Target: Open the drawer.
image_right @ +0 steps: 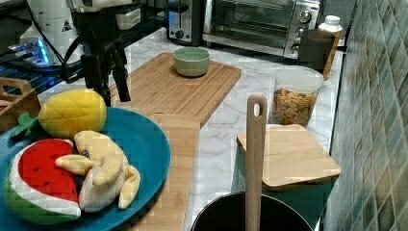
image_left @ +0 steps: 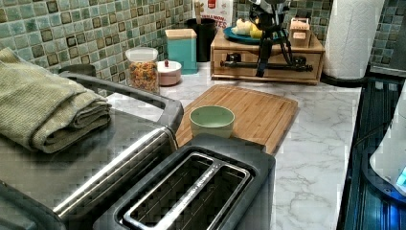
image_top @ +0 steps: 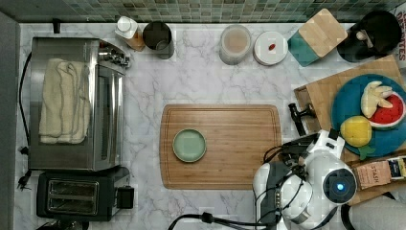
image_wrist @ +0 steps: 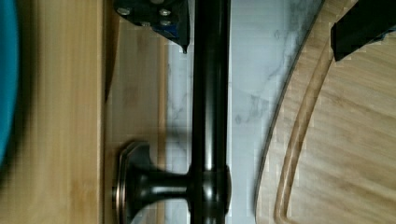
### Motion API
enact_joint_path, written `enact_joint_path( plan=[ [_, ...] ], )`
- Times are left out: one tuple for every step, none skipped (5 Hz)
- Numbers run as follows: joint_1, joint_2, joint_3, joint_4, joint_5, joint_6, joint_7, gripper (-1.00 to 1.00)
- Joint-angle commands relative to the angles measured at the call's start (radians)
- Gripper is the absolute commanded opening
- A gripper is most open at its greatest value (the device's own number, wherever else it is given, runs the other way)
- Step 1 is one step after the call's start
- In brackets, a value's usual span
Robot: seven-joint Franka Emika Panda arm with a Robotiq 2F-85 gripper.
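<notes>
Wrist view looks down on my two dark fingers [image_wrist: 175, 21], spread wide to either side of the long black bar handle [image_wrist: 210, 93] of the drawer [image_wrist: 133, 93], neither one touching it. One finger is near the drawer's light-wood front, the other over the wooden cutting board [image_wrist: 345, 140]. A black mount [image_wrist: 149, 184] joins the bar to the drawer front, with marble countertop [image_wrist: 252, 70] showing beneath. In the left view, my gripper [image_left: 262, 72] hangs in front of the drawer box at the far end of the counter, with a blue fruit plate [image_left: 239, 36] on its top. A green bowl [image_left: 212, 120] sits on the cutting board.
</notes>
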Motion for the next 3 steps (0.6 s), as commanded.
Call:
enact_joint_path(
  plan=[
    [0.013,0.132,-0.013,0.007,0.198,0.123,-0.158,1.0],
    [0.048,0.056,-0.05,-0.019,-0.004,0.028,0.011,1.0],
    [0.084,-0.005,-0.063,-0.053,-0.053,-0.021,0.071,1.0]
  ],
)
